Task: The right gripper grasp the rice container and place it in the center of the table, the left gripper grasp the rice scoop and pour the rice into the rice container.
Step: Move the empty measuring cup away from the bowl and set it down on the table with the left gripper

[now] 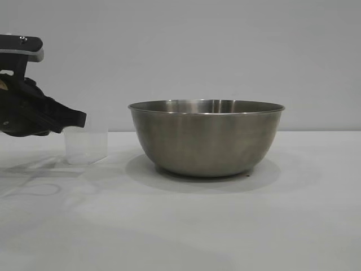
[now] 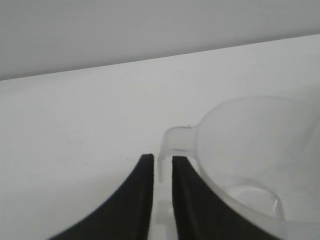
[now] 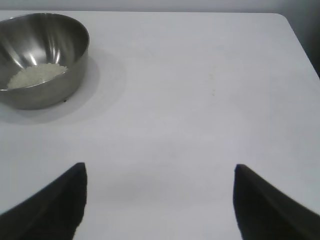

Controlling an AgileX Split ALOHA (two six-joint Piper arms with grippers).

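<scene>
On the white worktop [image 1: 225,226], near the middle of the exterior view, stands the rice container [image 1: 206,137], a wide brushed-steel bowl sitting upright on its base with its rolled rim level. The right wrist view looks down into it from well away and shows the rice [image 3: 36,75] lying as a small pale heap on the bowl's bottom.

Beside the bowl, toward the exterior view's left and clear of it, the rice scoop [image 1: 86,144] stands upright on the worktop, a small translucent cup. From this side it looks empty, and the left wrist view shows its bare inside and base with no grains to be seen. The left gripper [image 1: 79,119] reaches in nearly level from the left edge, its tip at the scoop's rim. In the left wrist view its two black fingers [image 2: 140,200] stand on either side of the scoop's loop handle, parted only a little, with a thin sliver of light showing between each finger and the plastic. Whether they press the handle or have just let go of it cannot be told for sure.

The right gripper [image 3: 159,200] hangs above bare worktop, well apart from the bowl, its fingers spread wide with nothing between them.
</scene>
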